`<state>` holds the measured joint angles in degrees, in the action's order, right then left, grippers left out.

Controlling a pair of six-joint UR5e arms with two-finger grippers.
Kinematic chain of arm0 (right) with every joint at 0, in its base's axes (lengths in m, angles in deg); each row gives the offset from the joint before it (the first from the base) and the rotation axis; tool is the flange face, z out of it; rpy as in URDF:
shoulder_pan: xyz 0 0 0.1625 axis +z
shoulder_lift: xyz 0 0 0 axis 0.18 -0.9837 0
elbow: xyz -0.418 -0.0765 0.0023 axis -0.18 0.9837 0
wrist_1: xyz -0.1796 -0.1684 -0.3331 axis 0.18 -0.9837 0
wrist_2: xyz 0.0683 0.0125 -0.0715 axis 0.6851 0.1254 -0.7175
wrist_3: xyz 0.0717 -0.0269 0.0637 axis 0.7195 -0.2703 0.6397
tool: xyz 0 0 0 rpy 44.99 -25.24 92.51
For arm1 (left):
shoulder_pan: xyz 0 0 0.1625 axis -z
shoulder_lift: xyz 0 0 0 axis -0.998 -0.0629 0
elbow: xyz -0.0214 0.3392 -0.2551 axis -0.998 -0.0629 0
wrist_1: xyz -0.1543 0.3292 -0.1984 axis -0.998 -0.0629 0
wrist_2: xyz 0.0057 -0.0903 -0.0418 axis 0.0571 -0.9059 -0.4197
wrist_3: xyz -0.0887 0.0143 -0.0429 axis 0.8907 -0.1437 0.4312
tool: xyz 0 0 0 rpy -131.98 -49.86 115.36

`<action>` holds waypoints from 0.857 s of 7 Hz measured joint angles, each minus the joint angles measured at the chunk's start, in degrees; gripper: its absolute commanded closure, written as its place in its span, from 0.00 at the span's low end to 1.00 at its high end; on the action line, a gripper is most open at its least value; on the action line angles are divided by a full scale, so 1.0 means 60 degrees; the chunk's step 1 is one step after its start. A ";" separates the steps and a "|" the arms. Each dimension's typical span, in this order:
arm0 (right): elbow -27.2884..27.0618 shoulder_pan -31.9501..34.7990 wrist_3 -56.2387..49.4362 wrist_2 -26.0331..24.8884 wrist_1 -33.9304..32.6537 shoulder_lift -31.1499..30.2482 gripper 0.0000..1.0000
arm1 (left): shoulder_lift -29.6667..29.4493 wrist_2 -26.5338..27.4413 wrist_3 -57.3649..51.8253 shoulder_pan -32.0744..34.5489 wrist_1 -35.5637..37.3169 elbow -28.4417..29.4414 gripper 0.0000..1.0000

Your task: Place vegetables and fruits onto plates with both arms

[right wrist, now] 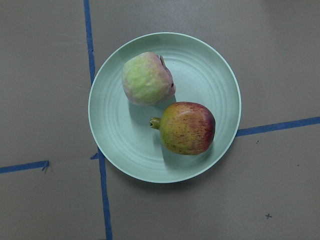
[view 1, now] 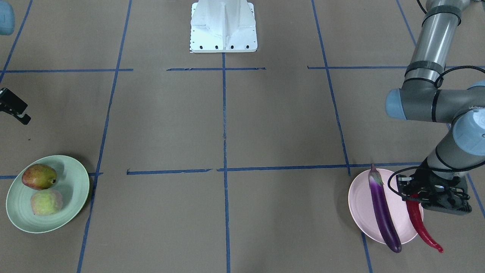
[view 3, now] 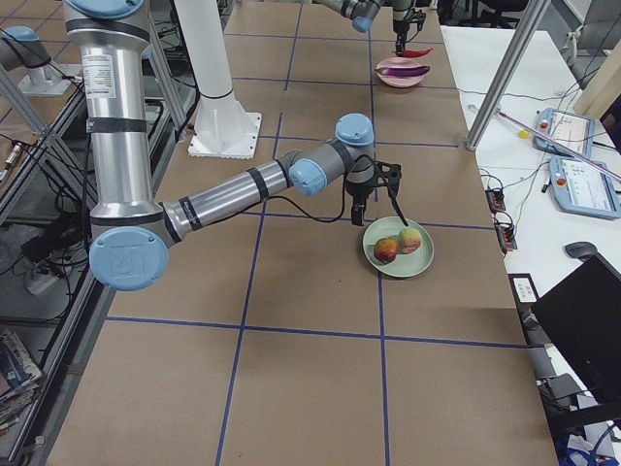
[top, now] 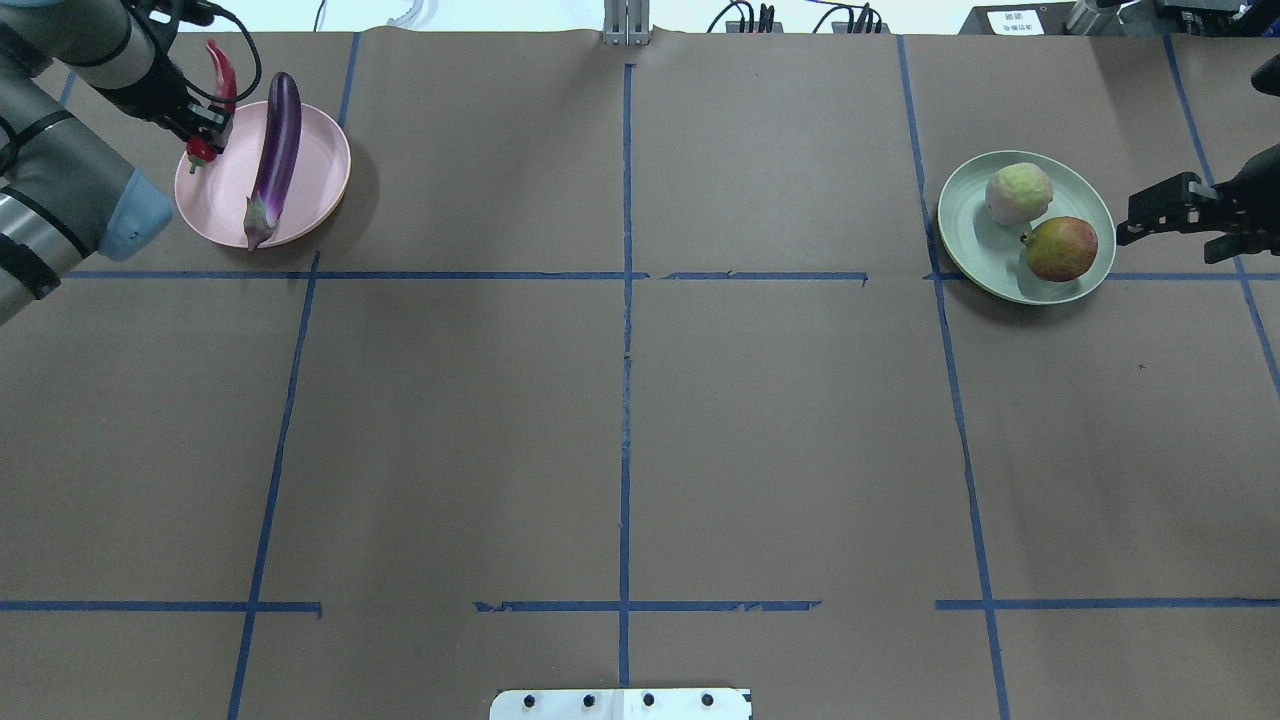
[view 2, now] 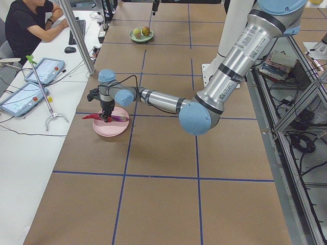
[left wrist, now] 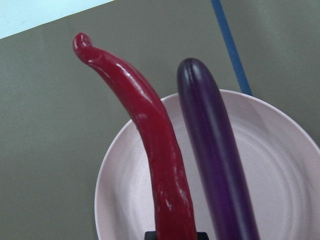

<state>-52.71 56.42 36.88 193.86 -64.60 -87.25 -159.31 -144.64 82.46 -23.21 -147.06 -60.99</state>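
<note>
A: What is nearest?
B: Left tool point(view 1: 416, 196) clamped on the glossy red chili pepper point(view 1: 421, 224), over the pink plate point(view 1: 360, 201) beside the slim purple eggplant point(view 1: 382, 208).
A: Farther?
B: Green plate point(view 1: 74, 182) holds the mango-like fruit point(view 1: 39, 176) and the pale green fruit point(view 1: 46, 202). Right tool point(top: 1165, 215) is alongside, fingers apart.

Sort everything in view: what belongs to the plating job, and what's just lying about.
Job: eggplant, chili, pink plate, mango, pale green fruit, green plate.
Lying about: white base, blue tape lines, desk tablets.
</note>
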 measured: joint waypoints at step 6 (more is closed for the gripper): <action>-0.0545 0.1273 -0.2289 0.0360 -0.0113 -0.1747 0.00 | 0.3249 -0.1552 -0.1661 0.0891 -0.0494 -0.2608 0.00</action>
<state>-55.98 64.06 23.14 196.02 -65.28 -97.73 -139.81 -153.94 72.49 -17.86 -150.02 -76.64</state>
